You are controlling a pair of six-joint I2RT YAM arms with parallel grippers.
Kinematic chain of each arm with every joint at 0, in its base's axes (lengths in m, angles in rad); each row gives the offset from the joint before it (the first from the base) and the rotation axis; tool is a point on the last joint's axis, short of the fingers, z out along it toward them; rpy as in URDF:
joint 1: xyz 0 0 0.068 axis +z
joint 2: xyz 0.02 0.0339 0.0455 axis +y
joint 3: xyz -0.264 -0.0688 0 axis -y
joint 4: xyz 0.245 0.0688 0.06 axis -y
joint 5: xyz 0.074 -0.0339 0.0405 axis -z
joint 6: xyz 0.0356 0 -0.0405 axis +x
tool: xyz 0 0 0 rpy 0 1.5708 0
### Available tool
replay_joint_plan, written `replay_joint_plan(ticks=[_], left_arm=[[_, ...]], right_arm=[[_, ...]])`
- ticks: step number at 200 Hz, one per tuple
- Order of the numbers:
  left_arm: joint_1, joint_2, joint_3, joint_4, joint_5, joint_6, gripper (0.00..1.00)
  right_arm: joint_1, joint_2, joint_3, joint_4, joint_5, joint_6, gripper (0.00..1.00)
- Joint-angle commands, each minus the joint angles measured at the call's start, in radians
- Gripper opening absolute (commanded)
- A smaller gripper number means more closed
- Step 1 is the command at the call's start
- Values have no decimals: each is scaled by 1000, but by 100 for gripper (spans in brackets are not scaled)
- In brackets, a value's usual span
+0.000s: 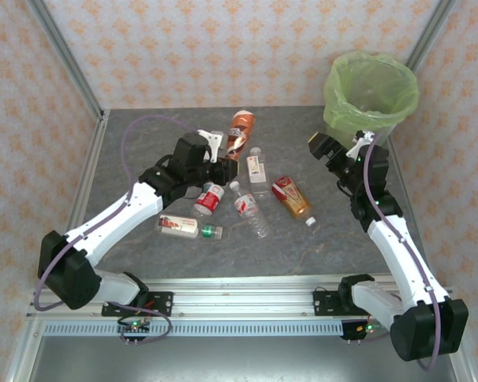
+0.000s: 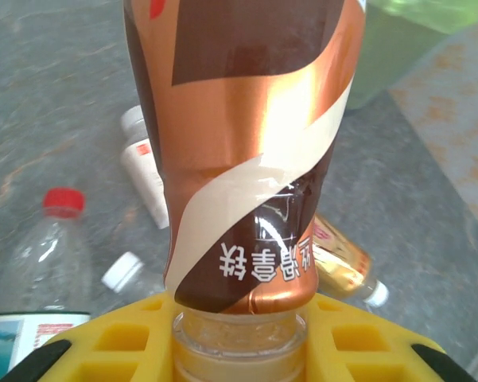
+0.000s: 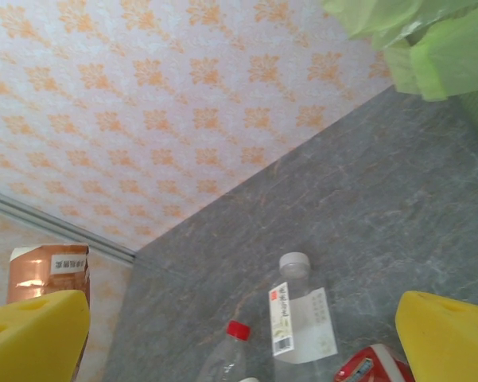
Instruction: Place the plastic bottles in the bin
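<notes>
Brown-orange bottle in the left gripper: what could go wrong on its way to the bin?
1. The left gripper is shut only on the neck of the brown-orange bottle; the long body may swing or slip out.
2. The open right gripper stands beside the bin, on the likely path, so the arms might collide.

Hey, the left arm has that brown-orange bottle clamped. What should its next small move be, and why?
Probably carry it rightward toward the open right gripper, which can then take it to the bin. The left gripper is shut on the brown-orange bottle near its neck, and the bin stands at the far right corner of the table, well apart from it. The right gripper is open beside the bin, holding nothing.
</notes>
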Motion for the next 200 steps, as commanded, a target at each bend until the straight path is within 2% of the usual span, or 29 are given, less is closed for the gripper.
replay_joint_plan(ticks=[1, 40, 60, 105, 124, 150, 175, 200], left_arm=[[-7, 15, 41, -19, 63, 77, 0], [-26, -6, -13, 59, 155, 91, 0], [-50, -33, -29, 61, 149, 119, 0], [-59, -20, -12, 62, 235, 118, 0], [-64, -14, -2, 55, 245, 119, 0], [-67, 5, 14, 36, 260, 124, 0], [-70, 15, 17, 40, 290, 125, 0], [-73, 24, 22, 24, 292, 138, 0]], right_arm=[[20, 13, -12, 108, -37, 64, 99], [107, 47, 0, 137, -76, 77, 99], [138, 66, -16, 216, -95, 130, 99], [178, 137, 9, 354, -184, 232, 99], [190, 161, 18, 360, -187, 231, 99], [218, 192, 27, 441, -280, 208, 99], [249, 253, 63, 392, -268, 165, 99], [260, 285, 71, 456, -284, 174, 96]])
